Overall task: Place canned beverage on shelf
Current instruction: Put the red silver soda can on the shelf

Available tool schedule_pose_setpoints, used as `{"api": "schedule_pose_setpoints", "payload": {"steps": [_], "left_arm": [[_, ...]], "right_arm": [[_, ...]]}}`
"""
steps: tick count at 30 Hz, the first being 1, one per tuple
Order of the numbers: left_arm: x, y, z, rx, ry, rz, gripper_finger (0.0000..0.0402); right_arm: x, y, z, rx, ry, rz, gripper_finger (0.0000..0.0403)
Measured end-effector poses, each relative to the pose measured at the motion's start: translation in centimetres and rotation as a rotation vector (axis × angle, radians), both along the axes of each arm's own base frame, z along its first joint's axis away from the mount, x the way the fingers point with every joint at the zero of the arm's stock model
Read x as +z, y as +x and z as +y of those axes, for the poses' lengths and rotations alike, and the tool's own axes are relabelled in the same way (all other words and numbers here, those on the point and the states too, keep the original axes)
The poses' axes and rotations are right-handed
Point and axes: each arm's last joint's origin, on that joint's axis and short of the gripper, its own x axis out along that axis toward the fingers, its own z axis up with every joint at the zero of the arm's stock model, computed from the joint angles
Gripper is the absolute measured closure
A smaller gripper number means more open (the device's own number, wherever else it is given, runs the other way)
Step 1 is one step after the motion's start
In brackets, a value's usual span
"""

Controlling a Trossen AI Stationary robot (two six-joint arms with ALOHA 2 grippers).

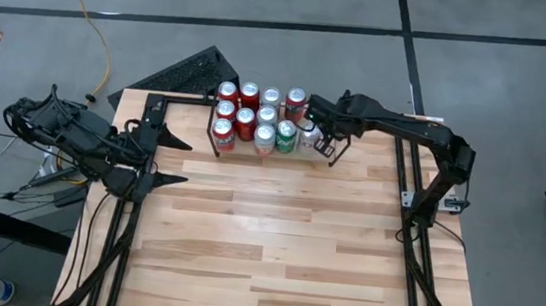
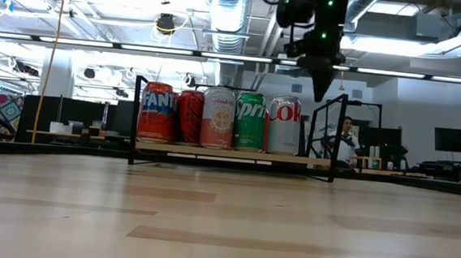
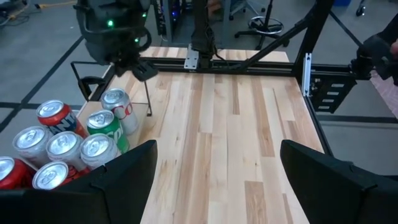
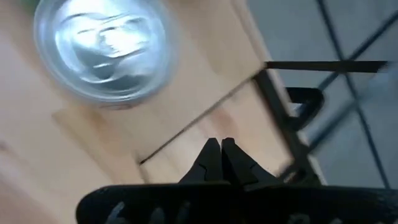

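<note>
The shelf (image 1: 216,138) is mostly hidden under its cans, so only thin black rods, the upright end loops and parts of its light wooden board show. In the low view the front row of cans blocks the row behind it. Some can labels there are cut off or too small to read.

The shelf is a small, low black wire rack at the far edge of the wooden table (image 1: 274,244). Its long side runs left to right across the table. All the cans on it stand up straight, with their tops facing up. The silver can (image 1: 307,135) with red letters stands at the right end of the front row, next to a green can (image 1: 286,136).

The right gripper (image 1: 333,159) hangs just beside the shelf's right end, above the table, with its fingers pressed together and nothing in them. The left gripper (image 1: 178,161) waits at the table's left edge with its fingers spread wide and empty.
</note>
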Motion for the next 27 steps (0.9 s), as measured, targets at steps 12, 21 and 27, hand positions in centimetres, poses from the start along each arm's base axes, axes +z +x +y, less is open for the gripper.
{"api": "schedule_pose_setpoints", "payload": {"steps": [12, 21, 27], "left_arm": [[0.0, 0.0, 0.0, 0.0, 0.002, 0.0, 0.0077], [0.0, 0.0, 0.0, 0.0, 0.0, 0.0, 0.0077], [0.0, 0.0, 0.0, 0.0, 0.001, 0.0, 0.0077]], "right_arm": [[-0.3, 1.6, 0.5, 0.093, 0.009, -0.068, 0.0403], [-0.4, 1.2, 0.5, 0.052, 0.0, -0.035, 0.0403], [-0.6, 0.7, 0.3, 0.025, 0.042, -0.009, 0.0403]]}}
